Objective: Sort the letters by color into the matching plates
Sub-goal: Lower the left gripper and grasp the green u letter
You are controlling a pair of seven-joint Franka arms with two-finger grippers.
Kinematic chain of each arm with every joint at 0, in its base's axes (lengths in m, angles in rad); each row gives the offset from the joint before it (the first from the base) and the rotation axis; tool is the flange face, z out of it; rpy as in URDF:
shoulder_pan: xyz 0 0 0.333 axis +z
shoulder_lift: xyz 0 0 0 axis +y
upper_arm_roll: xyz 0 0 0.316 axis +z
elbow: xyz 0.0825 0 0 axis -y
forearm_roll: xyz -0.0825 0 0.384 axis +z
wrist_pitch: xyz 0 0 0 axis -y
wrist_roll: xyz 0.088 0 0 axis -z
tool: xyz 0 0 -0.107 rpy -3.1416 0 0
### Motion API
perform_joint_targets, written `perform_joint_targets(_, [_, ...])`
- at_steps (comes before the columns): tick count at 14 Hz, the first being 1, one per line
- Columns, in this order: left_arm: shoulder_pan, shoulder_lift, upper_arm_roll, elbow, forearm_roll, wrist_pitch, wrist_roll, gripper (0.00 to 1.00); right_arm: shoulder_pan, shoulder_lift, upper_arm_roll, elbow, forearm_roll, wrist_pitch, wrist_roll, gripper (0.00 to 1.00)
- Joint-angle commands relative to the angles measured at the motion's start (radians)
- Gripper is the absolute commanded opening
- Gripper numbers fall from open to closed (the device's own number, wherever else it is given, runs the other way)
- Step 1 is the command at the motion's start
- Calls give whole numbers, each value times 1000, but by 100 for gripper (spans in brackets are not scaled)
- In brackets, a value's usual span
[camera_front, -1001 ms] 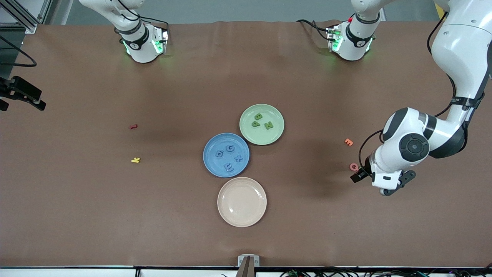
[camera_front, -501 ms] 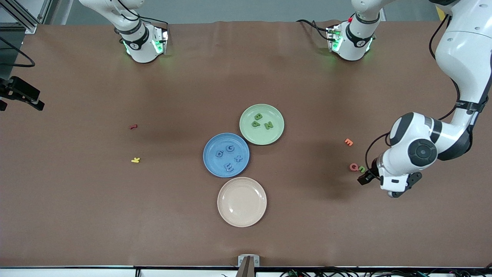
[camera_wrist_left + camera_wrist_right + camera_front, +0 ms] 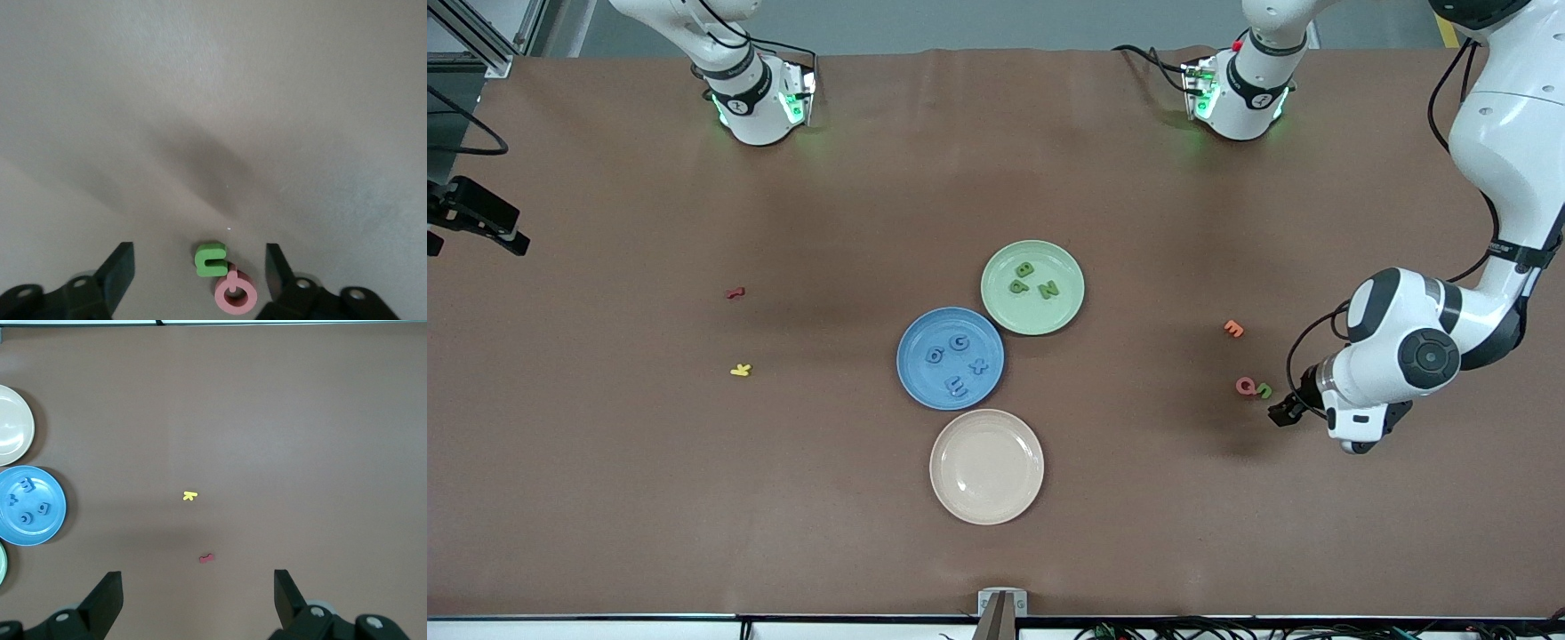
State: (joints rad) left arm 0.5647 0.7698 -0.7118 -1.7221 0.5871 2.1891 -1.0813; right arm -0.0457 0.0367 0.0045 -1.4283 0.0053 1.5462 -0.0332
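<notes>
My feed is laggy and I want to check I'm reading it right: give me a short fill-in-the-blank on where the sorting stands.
1. The blue plate holds ____ blue letters.
2. The green plate holds ____ green letters.
3. The green u on the table touches a ____ letter.
4. The left gripper hangs with its jaws ____ on either side of that pair.

Missing words: four; three; pink; open

L gripper (image 3: 1282, 414) beside green u (image 3: 1264, 390), pink letter (image 3: 1246, 386)

White Franka arms w/ black joint caps, black cables, green-lit bases, black claw fingers (image 3: 119, 273).
</notes>
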Motion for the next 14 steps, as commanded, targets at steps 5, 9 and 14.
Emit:
perform_joint_targets(5, [-5,26,-2,-27,17,31,-17,63,-19,3,14,16,-14,-12,-11,100])
perform_joint_targets(9, [-3,45,8,-28,33,58,-11,57,-19,3,14,16,-14,-12,-11,100])
perform_joint_targets(14, [-5,46,12,-43,72,63,-12,49,-19,3,14,16,-14,-12,-11,100])
